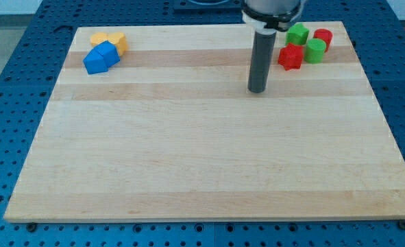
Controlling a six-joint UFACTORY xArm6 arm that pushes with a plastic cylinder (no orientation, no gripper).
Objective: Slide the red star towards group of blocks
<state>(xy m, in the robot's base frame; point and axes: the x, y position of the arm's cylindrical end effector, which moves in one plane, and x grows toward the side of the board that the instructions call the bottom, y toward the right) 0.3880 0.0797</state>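
Note:
The red star (290, 57) lies near the view's top right on the wooden board (209, 158). It sits in a cluster with a green block (297, 33) above it, a green cylinder (315, 50) at its right and a red cylinder (323, 38) beyond. My tip (258, 90) is on the board to the left of and slightly below the red star, apart from it. At the view's top left sits another group: two blue blocks (101, 57) touching two yellow-orange blocks (110, 40).
The board rests on a blue perforated table (10, 103). The dark rod rises from my tip to the arm's mount at the view's top edge (271, 10).

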